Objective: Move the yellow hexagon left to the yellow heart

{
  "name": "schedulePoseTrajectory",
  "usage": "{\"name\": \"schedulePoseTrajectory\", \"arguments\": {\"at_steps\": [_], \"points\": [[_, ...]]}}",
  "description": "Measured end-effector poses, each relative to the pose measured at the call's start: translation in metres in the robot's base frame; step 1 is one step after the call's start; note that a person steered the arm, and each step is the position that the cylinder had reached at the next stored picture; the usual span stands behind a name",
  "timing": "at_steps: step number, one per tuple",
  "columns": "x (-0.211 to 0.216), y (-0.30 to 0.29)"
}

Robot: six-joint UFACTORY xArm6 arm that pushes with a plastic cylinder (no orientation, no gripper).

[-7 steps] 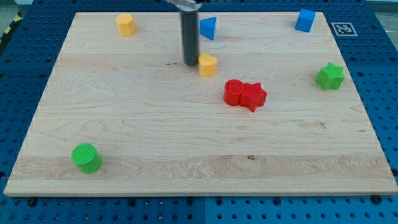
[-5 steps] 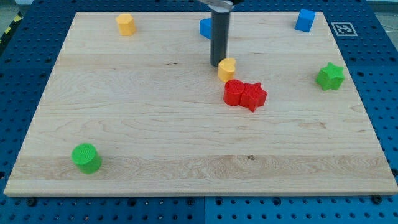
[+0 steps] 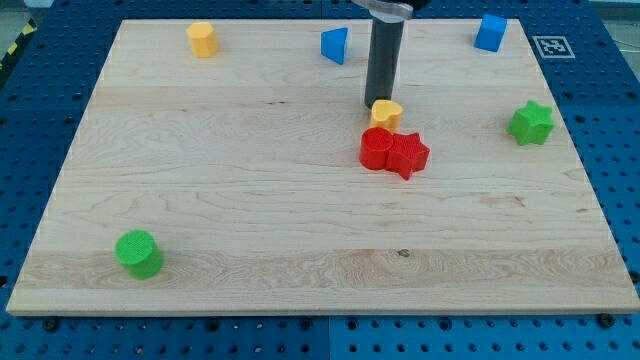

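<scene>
The yellow hexagon (image 3: 202,39) sits near the board's top left. The yellow heart (image 3: 387,113) lies right of the board's centre, toward the top, touching or nearly touching the red blocks just below it. My tip (image 3: 377,105) is at the heart's upper left edge, touching it. The dark rod rises from there to the view's top.
A red cylinder (image 3: 375,149) and a red star (image 3: 408,154) lie together just below the heart. A blue triangular block (image 3: 335,45) is at the top centre, a blue cube (image 3: 490,32) at the top right, a green star (image 3: 530,122) at the right, a green cylinder (image 3: 138,253) at the bottom left.
My tip has moved right and slightly down, pushing the yellow heart right until it rests against the red blocks. The yellow hexagon has not moved.
</scene>
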State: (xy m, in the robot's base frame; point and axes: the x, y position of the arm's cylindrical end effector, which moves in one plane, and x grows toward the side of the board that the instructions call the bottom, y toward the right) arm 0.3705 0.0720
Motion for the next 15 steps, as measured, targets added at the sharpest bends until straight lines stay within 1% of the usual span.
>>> {"name": "schedulePoseTrajectory", "arguments": {"at_steps": [1,2,3,4,6,7,8,9,10,11,12,13,14,15], "points": [[0.004,0.001],[0.001,-0.015],[-0.011,-0.069],[-0.016,-0.106],[-0.016,-0.116],[-0.016,-0.137],[-0.011,-0.166],[-0.014,-0.237],[-0.047,-0.31],[-0.1,-0.33],[-0.152,-0.339],[-0.173,-0.295],[-0.161,-0.255],[-0.13,-0.251]]}}
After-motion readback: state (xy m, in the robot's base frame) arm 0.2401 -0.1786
